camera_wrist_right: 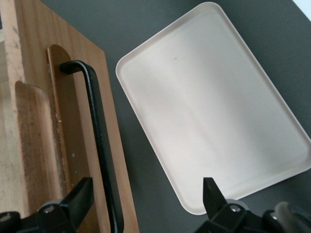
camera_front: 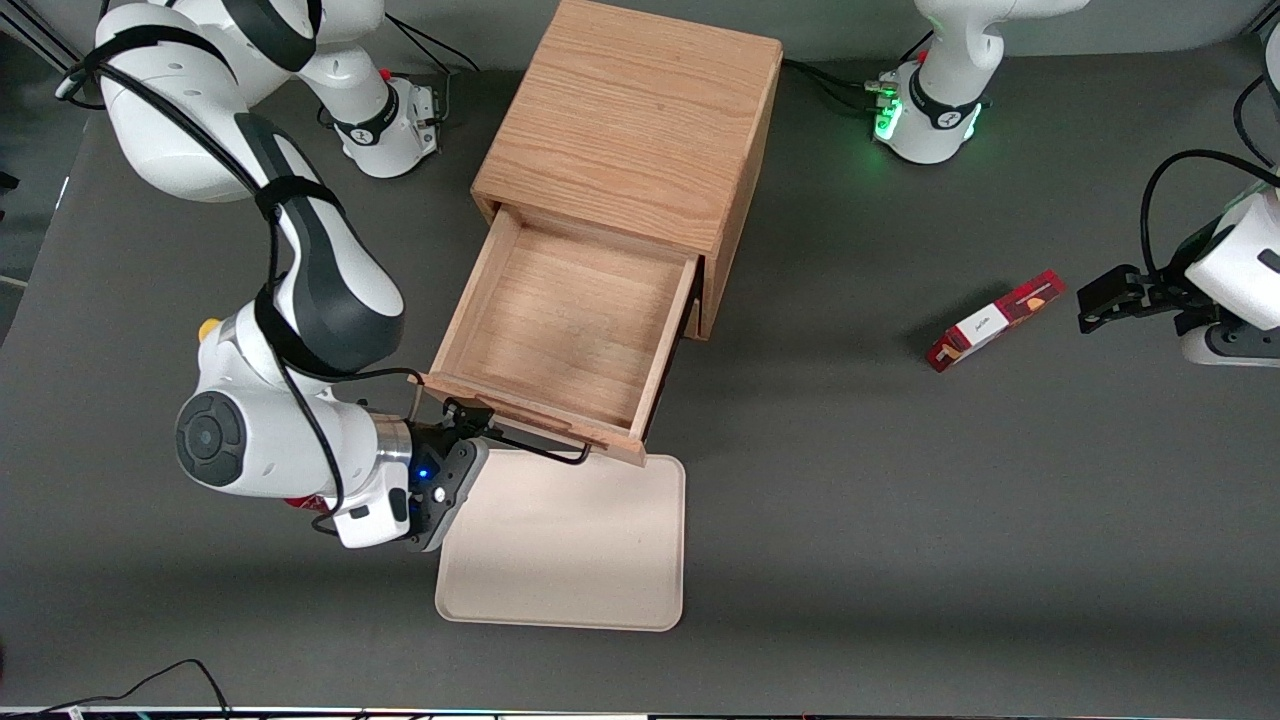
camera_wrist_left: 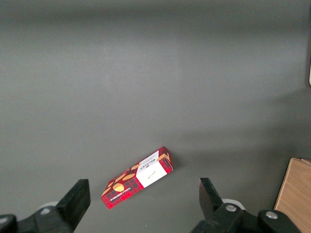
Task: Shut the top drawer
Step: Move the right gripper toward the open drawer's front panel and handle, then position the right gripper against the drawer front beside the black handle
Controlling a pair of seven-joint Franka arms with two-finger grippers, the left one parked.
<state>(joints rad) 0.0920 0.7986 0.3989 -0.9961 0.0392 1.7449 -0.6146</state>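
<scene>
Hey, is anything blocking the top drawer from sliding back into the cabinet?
Nothing visible. The top drawer is pulled out and looks empty inside. The gripper, fingers open, sits at the drawer's black handle. The tray lies on the table in front of the drawer.

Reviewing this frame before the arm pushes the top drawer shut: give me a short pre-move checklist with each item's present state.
1. top drawer pulled out and needing closing: ok, it stands wide open.
2. Drawer interior free of anything that could jam: ok, nothing lies in it.
3. gripper at the drawer front: ok, open, with the black handle beside one finger.
4. Fingers released from the handle: ok, the jaws stand apart.
5. tray out of the push path: ok, it lies on the table in front of the drawer, nearer the front camera.
6. Contact with the drawer front: cannot tell.
</scene>
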